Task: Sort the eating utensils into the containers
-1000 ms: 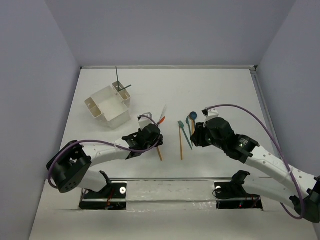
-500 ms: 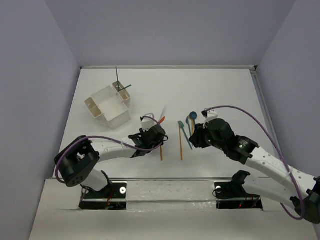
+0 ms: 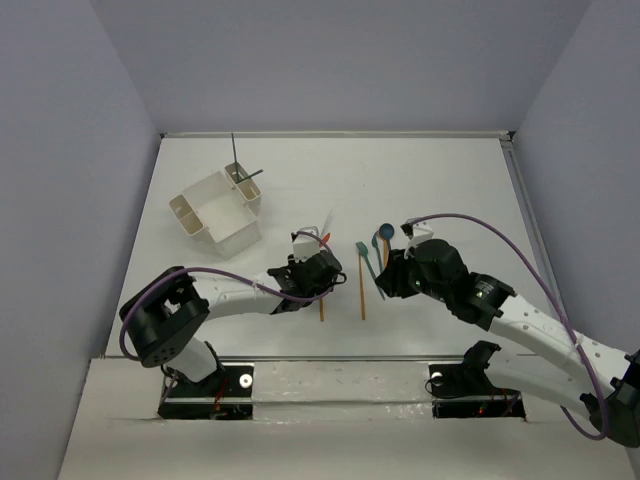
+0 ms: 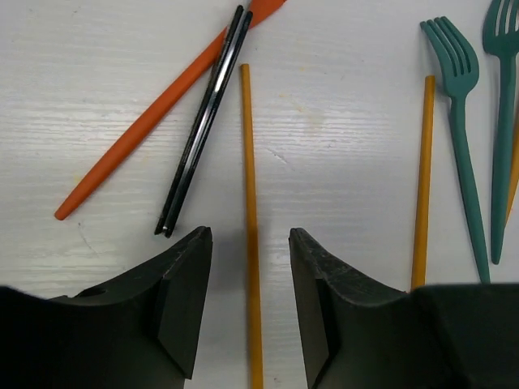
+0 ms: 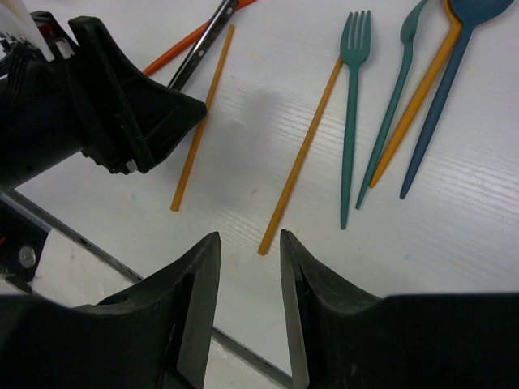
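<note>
My left gripper (image 4: 250, 233) is open and low over the table, its jaws standing on either side of a thin orange stick (image 4: 250, 162). To its left lie a red-orange stick (image 4: 154, 113) and a black stick (image 4: 203, 121). A second orange stick (image 4: 422, 178) and a teal fork (image 4: 458, 105) lie to the right. My right gripper (image 5: 249, 237) is open and empty, well above the table. The teal fork (image 5: 351, 105), a teal utensil (image 5: 393, 105), another orange stick (image 5: 418, 97) and a teal spoon (image 5: 450, 89) lie beyond. The white container (image 3: 215, 210) stands far left.
Dark sticks (image 3: 240, 175) stand in the container's far end compartment. A white utensil (image 3: 327, 222) lies near the red-orange stick. The two grippers (image 3: 318, 272) (image 3: 385, 280) are close together at mid-table. A metal strip (image 5: 81, 243) marks the table's near edge.
My left gripper has turned slightly and straddles the orange stick. My right gripper has hardly moved. The utensils have not moved.
</note>
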Robot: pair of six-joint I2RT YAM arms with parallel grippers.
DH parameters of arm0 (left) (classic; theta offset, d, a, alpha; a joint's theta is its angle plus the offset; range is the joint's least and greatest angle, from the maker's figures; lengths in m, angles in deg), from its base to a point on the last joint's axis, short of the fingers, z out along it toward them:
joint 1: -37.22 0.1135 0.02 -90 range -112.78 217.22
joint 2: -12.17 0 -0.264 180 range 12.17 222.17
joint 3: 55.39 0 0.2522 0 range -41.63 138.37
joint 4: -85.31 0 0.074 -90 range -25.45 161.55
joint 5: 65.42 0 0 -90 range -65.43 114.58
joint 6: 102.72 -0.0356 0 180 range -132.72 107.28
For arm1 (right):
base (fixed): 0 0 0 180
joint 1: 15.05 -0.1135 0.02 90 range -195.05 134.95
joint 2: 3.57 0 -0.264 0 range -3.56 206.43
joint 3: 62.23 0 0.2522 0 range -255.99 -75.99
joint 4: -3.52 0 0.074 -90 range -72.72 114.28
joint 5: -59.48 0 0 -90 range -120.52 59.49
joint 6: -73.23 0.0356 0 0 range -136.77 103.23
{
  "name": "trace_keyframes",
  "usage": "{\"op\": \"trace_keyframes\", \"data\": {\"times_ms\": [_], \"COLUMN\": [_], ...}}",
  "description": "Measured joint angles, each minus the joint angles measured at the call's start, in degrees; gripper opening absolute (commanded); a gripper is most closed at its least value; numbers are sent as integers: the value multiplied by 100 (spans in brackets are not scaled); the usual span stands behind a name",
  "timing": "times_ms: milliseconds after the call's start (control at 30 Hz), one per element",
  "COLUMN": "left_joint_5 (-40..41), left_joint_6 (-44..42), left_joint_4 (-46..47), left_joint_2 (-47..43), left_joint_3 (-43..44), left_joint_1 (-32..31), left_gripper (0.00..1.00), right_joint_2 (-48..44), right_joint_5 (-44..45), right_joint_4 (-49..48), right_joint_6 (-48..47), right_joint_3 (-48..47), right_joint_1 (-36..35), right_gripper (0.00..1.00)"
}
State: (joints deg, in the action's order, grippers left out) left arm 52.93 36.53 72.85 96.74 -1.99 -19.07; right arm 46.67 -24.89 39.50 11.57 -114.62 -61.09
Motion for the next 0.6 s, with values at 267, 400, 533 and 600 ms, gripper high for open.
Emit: {"op": "trace_keyframes", "data": {"times_ms": [267,400,533,600], "left_joint_5": [352,586,748,787], "left_joint_6": [-227,-321,-376,-391], "left_joint_4": [-219,-313,-404,-431], "left_joint_2": [855,1241,1405,1414], "left_joint_3": [822,1049,1062,1062], "left_joint_1": [-138,-136,-138,-136], "left_gripper": [36,34,31,29], "right_joint_2": [-295,-426,-461,-470], "right_joint_5": [-33,-76,-116,-122], "right_joint_4": [-33,-44,-52,-48], "right_joint_6": [52,105,131,140], "right_joint_3": [203,291,363,396], "right_joint_1": [0,2,2,2], "right_gripper": [41,41,41,41]}}
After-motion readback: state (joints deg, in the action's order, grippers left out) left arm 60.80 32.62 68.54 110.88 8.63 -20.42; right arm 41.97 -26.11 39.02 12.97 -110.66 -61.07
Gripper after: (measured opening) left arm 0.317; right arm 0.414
